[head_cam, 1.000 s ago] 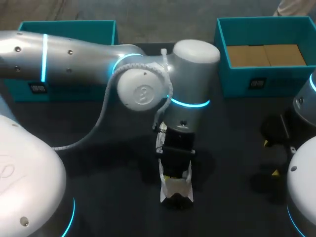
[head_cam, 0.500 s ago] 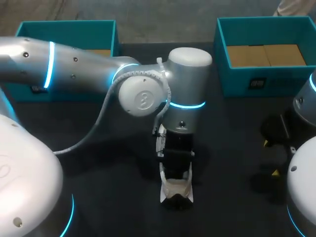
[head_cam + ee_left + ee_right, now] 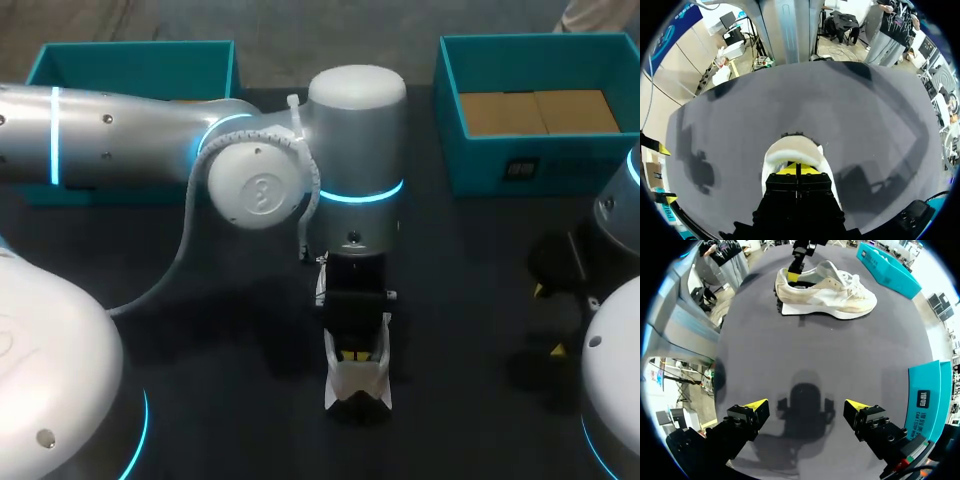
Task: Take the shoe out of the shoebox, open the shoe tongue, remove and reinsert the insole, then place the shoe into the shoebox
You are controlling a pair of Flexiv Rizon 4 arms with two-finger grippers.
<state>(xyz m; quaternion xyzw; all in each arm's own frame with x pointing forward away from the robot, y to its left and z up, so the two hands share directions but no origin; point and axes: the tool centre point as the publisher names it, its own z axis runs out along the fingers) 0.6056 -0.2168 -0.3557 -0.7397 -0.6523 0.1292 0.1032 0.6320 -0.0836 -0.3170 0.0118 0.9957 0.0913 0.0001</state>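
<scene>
1. Finds the left arm (image 3: 355,150) with its wrist housing turned and drawn back toward the far edge compared with a second ago. Meanwhile keeps the left gripper (image 3: 350,355) down in the heel opening of the shoe (image 3: 357,388).
2. Leaves the shoe almost where it lay: upright on its sole on the table (image 3: 470,260), outside both teal boxes.
3. Reads as work inside the shoe. Counts the take-out step as done and probably puts the insole step in hand. Cannot tell whether the insole is coming out or going in. Still lacks the return to the box.
4. Shows the left yellow tips pressed together with only a hairline seam, just inside the padded heel collar. Cannot tell whether anything thin is pinched there. Holds the right gripper (image 3: 805,407) over bare table, well apart from the shoe, fingers spread wide around nothing.
5. Looks like a low running shoe with cream suede-like and mesh panels, white laces, a rounded cushioned collar and a thick pale sole with dark lugs at the heel. Sits on a matte, dark, cloth-like tabletop.
6. Has rigid, straight walls on the left teal box (image 3: 130,55) and the right teal box (image 3: 450,100), with a flat brown cardboard floor in the right one.
</scene>
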